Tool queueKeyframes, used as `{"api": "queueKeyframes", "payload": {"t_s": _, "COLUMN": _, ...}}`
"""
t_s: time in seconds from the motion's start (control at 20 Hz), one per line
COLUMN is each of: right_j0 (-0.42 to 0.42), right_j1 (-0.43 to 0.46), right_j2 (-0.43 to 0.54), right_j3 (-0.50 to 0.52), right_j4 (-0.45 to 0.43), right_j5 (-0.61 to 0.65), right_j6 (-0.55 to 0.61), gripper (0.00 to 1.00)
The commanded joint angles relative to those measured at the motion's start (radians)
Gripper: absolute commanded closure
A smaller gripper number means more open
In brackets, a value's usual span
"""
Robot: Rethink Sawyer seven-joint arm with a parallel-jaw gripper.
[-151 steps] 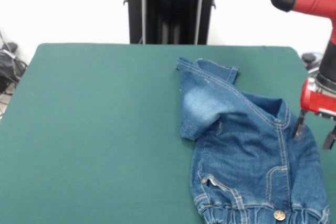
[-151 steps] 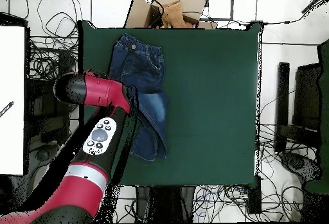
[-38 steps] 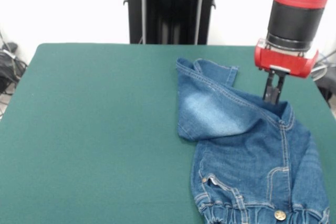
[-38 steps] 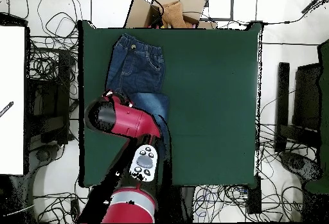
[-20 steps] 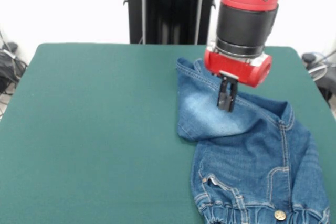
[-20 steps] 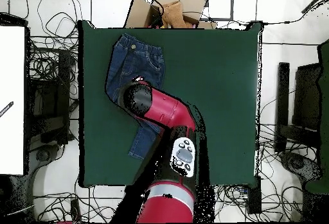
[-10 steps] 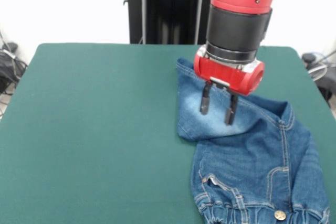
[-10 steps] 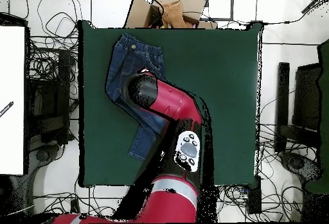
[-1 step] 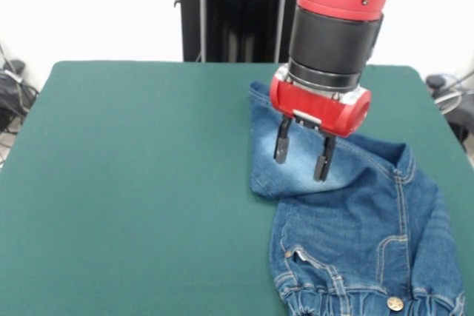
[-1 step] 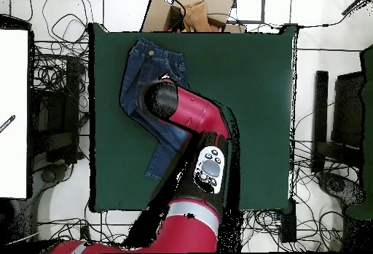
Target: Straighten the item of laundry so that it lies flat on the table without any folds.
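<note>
The item of laundry [image 9: 355, 234], a small pair of blue jeans, lies on the right side of the green table [image 9: 141, 183] in the front view. One leg is folded over, showing a faded pale patch [image 9: 300, 164]. The gathered waistband with a brass button [image 9: 394, 303] is at the near edge. My gripper [image 9: 301, 155] hangs open just above the faded fold, with nothing between its fingers. In the overhead view the jeans [image 10: 149, 73] lie at the table's left, and the red arm [image 10: 186, 116] covers their middle and the gripper.
A black pedestal [image 9: 241, 9] stands behind the table's far edge. Cables [image 10: 55, 69] lie on the floor around the table, and cardboard [image 10: 186, 11] sits beyond its top edge in the overhead view. A white board [image 10: 13, 113] is at the left.
The gripper swung from the table's right edge over the jeans to the folded leg, and its fingers went from open to shut and back to open. In the last half second it opened slightly wider.
</note>
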Motion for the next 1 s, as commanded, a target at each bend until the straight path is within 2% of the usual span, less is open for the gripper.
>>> {"api": "queueKeyframes", "payload": {"t_s": 0.05, "right_j0": 0.020, "right_j1": 0.055, "right_j2": 0.006, "right_j3": -0.016, "right_j4": -0.064, "right_j5": 0.095, "right_j6": 0.117, "gripper": 0.00}}
{"api": "queueKeyframes", "payload": {"t_s": 0.4, "right_j0": 0.013, "right_j1": 0.097, "right_j2": 0.032, "right_j3": -0.021, "right_j4": -0.065, "right_j5": 0.036, "right_j6": 0.096, "gripper": 0.00}}
{"api": "queueKeyframes", "payload": {"t_s": 1.0, "right_j0": -0.022, "right_j1": 0.125, "right_j2": 0.066, "right_j3": -0.061, "right_j4": -0.063, "right_j5": 0.063, "right_j6": 0.060, "gripper": 0.00}}
